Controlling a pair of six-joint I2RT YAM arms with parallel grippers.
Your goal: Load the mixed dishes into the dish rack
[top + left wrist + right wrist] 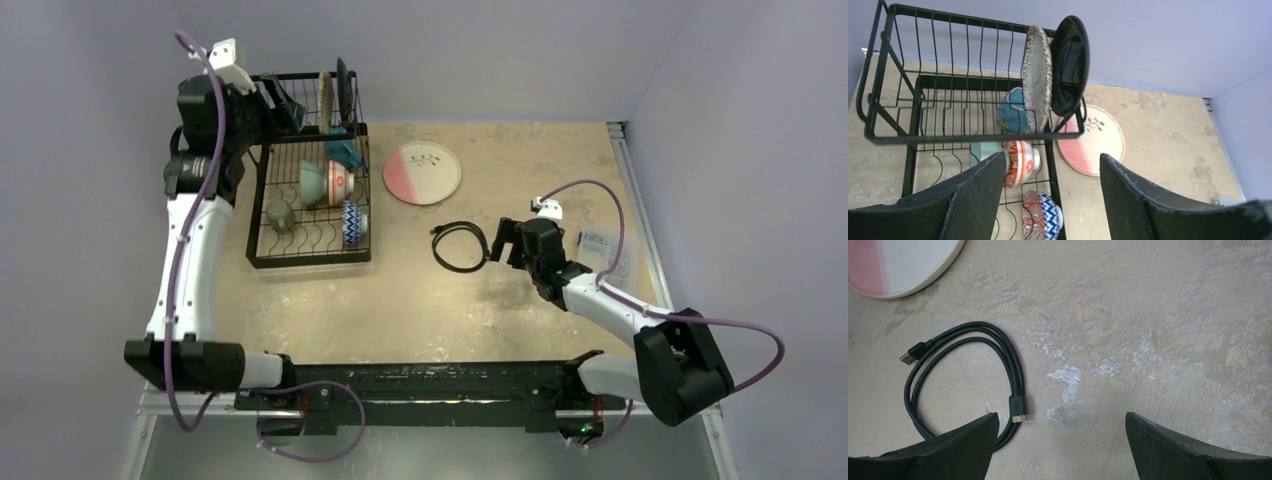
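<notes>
Left gripper (1052, 170) hangs by the far-left corner of the table, fingers apart and empty. Right under it is the dish rack (308, 262). The raised basket holds the speckled grey small plate (1037, 75) and the black plate (1070, 60), both on edge. The lower tray has the small grey cup (279, 214), mint-green bowl (312, 182), red-patterned bowl (340, 182) and a blue-patterned bowl (353, 224). The pink-and-white large plate (422, 172) lies flat on the table just right of the rack, near the far edge. Right gripper (1060, 420) is spread wide, holding nothing, beside the black cable (968, 380).
</notes>
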